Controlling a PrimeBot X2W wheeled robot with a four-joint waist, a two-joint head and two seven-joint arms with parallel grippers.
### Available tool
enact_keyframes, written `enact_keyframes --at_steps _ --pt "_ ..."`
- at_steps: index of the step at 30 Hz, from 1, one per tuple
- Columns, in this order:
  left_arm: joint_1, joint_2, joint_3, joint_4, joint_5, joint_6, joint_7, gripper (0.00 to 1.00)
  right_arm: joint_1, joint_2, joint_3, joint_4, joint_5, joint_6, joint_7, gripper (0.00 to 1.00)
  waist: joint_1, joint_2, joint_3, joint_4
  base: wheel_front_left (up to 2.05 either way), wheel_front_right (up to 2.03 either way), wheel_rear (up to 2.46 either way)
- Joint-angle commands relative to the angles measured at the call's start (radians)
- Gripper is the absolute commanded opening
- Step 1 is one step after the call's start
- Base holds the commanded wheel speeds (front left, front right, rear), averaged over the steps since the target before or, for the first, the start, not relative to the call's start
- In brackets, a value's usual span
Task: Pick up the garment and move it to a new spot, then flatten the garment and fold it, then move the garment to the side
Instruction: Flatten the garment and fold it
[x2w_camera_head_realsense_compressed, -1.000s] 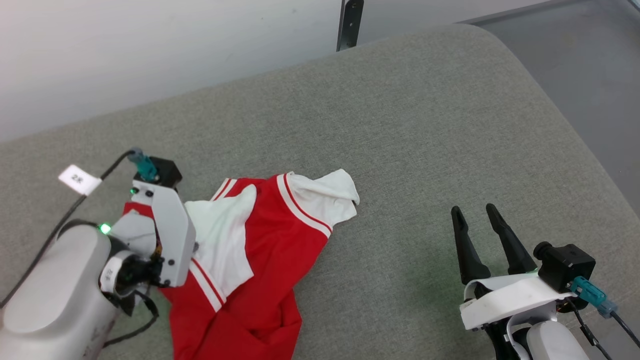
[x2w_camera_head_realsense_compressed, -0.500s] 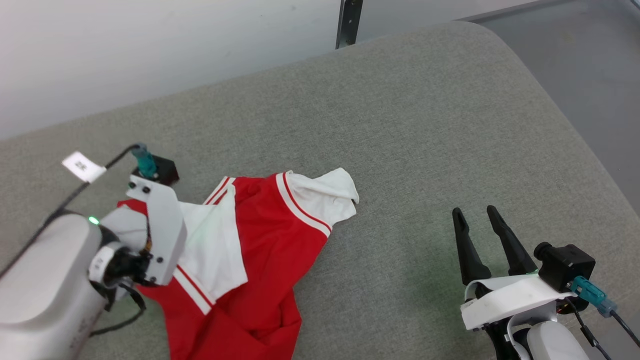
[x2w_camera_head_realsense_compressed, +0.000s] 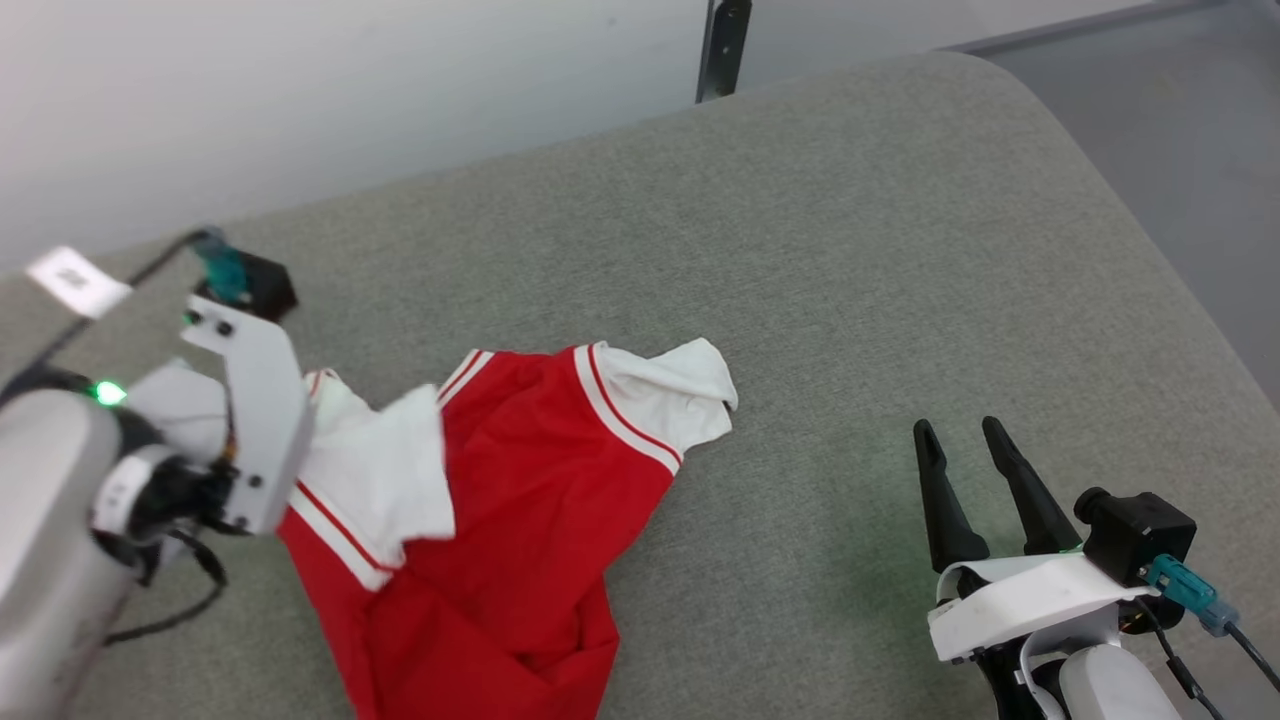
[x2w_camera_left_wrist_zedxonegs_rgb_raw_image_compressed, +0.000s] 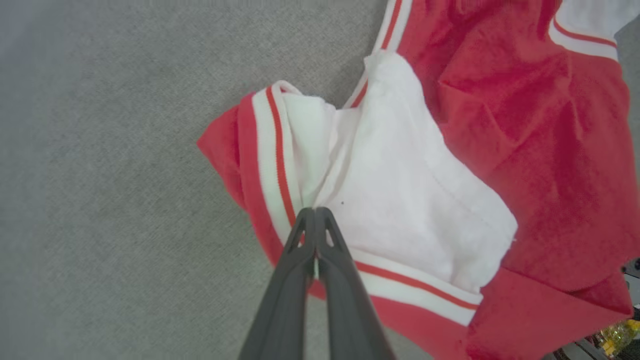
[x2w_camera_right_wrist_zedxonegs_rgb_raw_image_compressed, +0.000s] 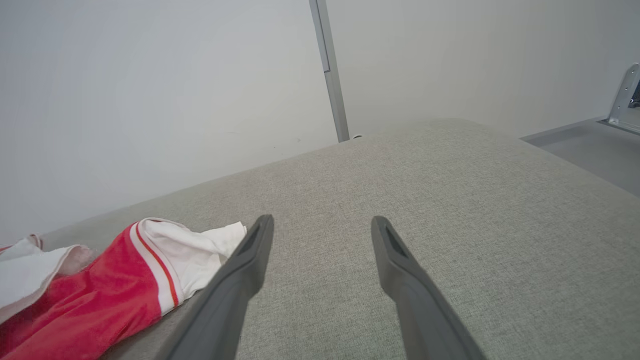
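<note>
The garment (x2w_camera_head_realsense_compressed: 520, 500), soft red cloth with white sleeves and striped trim, lies crumpled on the grey woven cushion (x2w_camera_head_realsense_compressed: 800, 250), at about 7 o'clock in the head view. The left gripper (x2w_camera_left_wrist_zedxonegs_rgb_raw_image_compressed: 315, 212) has its jaws pressed together, pinching the white sleeve just beside the trim. The right gripper (x2w_camera_head_realsense_compressed: 958, 425), at 4 o'clock, holds its jaws spread above bare cushion, well apart from the garment. Since one second ago the left gripper has moved toward 9 o'clock, drawing the pinched sleeve along.

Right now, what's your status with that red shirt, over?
Left gripper shut on garment at white sleeve. Right gripper open, holding nothing. It lies crumpled on grey cushion. Nothing blocking.
</note>
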Motion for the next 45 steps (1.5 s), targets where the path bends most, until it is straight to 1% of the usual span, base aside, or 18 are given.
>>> enact_keyframes --at_steps 1,5,11,15,19,24,26,28,32,36,38,39,40,42,44,45 --pt "0.000 0.010 0.011 -0.007 -0.009 0.007 -0.005 0.00 0.007 0.002 -0.001 0.001 -0.006 -0.002 -0.001 1.00 0.0000 0.0000 -0.003 0.006 0.00 0.00 0.00" --pt "0.024 0.051 0.042 -0.041 -0.024 0.016 -0.007 0.00 0.008 0.002 -0.006 0.005 -0.014 -0.002 -0.001 1.00 0.0000 0.0000 -0.007 0.020 0.00 0.00 0.00" --pt "0.083 0.144 0.100 -0.090 -0.054 0.027 -0.021 0.00 0.008 0.001 -0.010 0.009 -0.020 -0.002 -0.001 1.00 0.0000 0.0000 -0.012 0.033 0.00 0.00 0.00" --pt "0.158 0.211 0.140 -0.097 -0.064 0.050 -0.040 0.00 0.010 0.001 -0.017 0.009 -0.029 -0.002 -0.001 1.00 0.0000 0.0000 -0.015 0.040 0.00 0.00 0.00" --pt "0.249 0.244 0.170 -0.084 -0.080 0.073 -0.084 0.00 0.014 0.002 -0.022 0.008 -0.034 -0.002 -0.001 1.00 0.0000 0.0000 -0.016 0.050 0.00 0.00 0.00" --pt "0.347 0.222 0.182 -0.036 -0.114 0.093 -0.133 0.00 0.009 0.002 -0.019 0.009 -0.034 -0.002 -0.001 1.00 0.0000 0.0000 -0.013 0.058 0.00 0.00 0.00" --pt "0.375 0.220 0.173 -0.014 -0.106 0.088 -0.147 0.00 0.004 0.001 -0.017 0.010 -0.034 -0.002 -0.001 1.00 0.0000 0.0000 -0.011 0.060 0.00 0.00 0.00" --pt "0.394 0.200 0.170 0.010 -0.117 0.091 -0.161 0.00 -0.001 0.001 -0.017 0.011 -0.035 -0.002 -0.001 1.00 0.0000 0.0000 -0.008 0.061 0.00 0.00 0.00" --pt "0.415 0.179 0.158 0.070 -0.111 0.093 -0.185 0.00 -0.006 0.001 -0.015 0.012 -0.037 -0.002 -0.001 1.00 0.0000 0.0000 -0.005 0.062 0.00 0.00 0.00" --pt "0.413 0.139 0.157 0.132 -0.123 0.085 -0.223 0.00 -0.006 0.002 -0.012 0.014 -0.040 -0.002 -0.001 1.00 0.0000 0.0000 -0.004 0.061 0.00 0.00 0.00" --pt "0.411 0.133 0.148 0.156 -0.118 0.083 -0.222 0.00 -0.004 0.001 -0.011 0.014 -0.042 -0.002 -0.001 1.00 0.0000 0.0000 -0.006 0.061 0.00 0.00 0.00" --pt "0.407 0.129 0.148 0.166 -0.122 0.087 -0.217 0.04 0.000 0.001 -0.011 0.015 -0.043 -0.002 -0.001 1.00 0.0000 0.0000 -0.009 0.062 0.00 0.00 0.00" --pt "0.403 0.127 0.149 0.172 -0.127 0.095 -0.210 0.16 0.004 0.001 -0.012 0.016 -0.044 -0.002 -0.001 1.00 0.0000 0.0000 -0.013 0.064 0.00 0.00 0.00" --pt "0.393 0.141 0.147 0.173 -0.119 0.101 -0.193 0.38 0.012 0.001 -0.014 0.020 -0.050 -0.002 -0.001 1.00 0.0000 0.0000 -0.022 0.068 0.00 0.00 0.00" --pt "0.379 0.156 0.153 0.165 -0.123 0.116 -0.170 0.57 0.018 0.002 -0.018 0.025 -0.054 -0.002 -0.001 1.00 0.0000 0.0000 -0.035 0.073 0.00 0.00 0.00" --pt "0.374 0.169 0.148 0.157 -0.111 0.120 -0.156 0.58 0.020 0.001 -0.020 0.028 -0.054 -0.002 -0.001 1.00 0.0000 0.0000 -0.041 0.077 0.00 0.00 0.00"
